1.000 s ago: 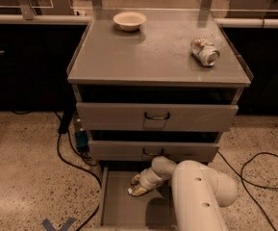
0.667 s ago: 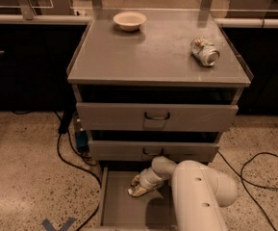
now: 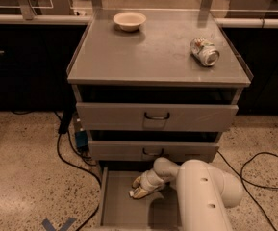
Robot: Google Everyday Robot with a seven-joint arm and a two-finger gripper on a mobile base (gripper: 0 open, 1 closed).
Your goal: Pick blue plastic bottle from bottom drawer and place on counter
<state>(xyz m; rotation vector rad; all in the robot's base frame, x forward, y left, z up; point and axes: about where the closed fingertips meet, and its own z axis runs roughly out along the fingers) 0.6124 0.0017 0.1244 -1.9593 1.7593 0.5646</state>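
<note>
Blue plastic bottle point(image 3: 136, 193), touching tool point(image 3: 142, 186) (down in bottom drawer point(image 3: 114, 211))

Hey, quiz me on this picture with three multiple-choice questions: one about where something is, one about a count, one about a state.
1. How many things lie on the counter?
A. one
B. two
C. four

2. Where is the gripper?
A. on the counter
B. down in the bottom drawer
C. on the floor beside the cabinet

3. The bottom drawer is:
A. pulled open
B. pushed shut
C. lifted out and set on the counter

Answers:
1 B: only the bowl and the crushed can lie there.
2 B: it sits low over the drawer's floor.
3 A: its floor and side walls are in plain view.
</note>
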